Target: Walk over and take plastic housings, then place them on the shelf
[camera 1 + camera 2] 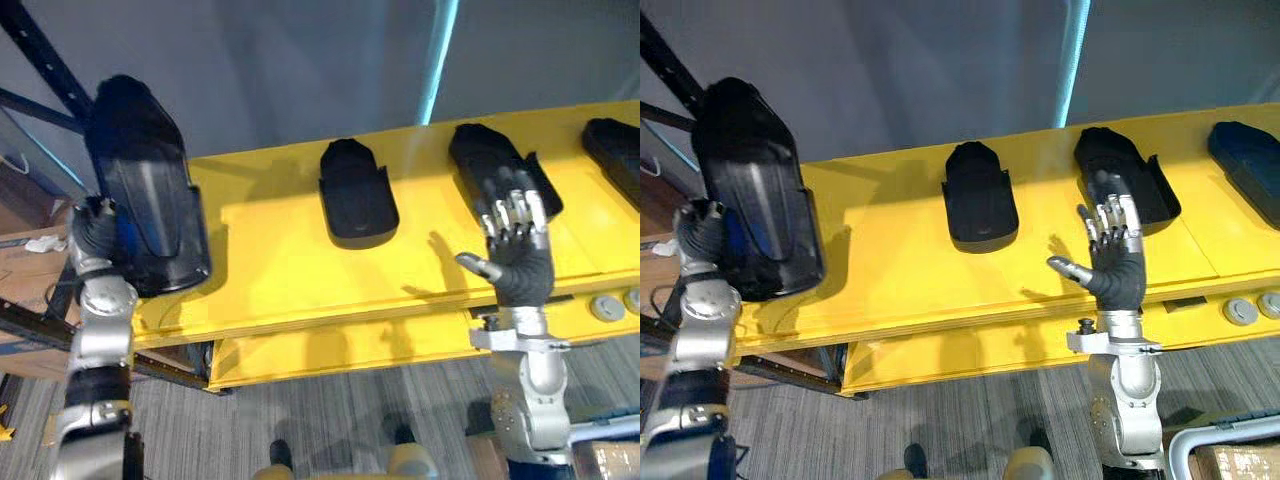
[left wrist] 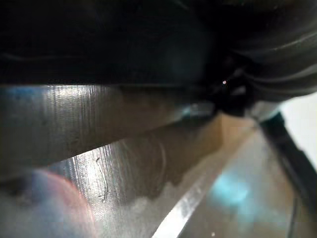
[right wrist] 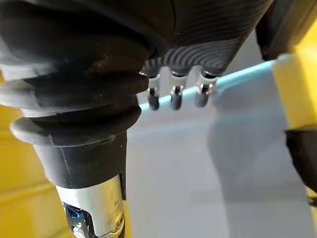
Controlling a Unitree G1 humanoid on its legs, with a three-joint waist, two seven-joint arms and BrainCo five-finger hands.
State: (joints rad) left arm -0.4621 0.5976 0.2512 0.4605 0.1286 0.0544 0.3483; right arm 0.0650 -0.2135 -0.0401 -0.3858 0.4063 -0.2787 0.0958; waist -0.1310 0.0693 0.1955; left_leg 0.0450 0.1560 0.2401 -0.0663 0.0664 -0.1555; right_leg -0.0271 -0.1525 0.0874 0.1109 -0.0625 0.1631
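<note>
Black housing by left hand, lengthwise front-to-back.

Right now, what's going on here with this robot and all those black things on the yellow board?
The robot is stocking a yellow shelf with black plastic housings. Its left hand holds a large housing up at the shelf's left end; whether it rests on the shelf yet is unclear. Lying on the shelf already are a middle housing, a right housing and a far-right housing. The right hand, open and empty, is raised in front of the right housing.
</note>
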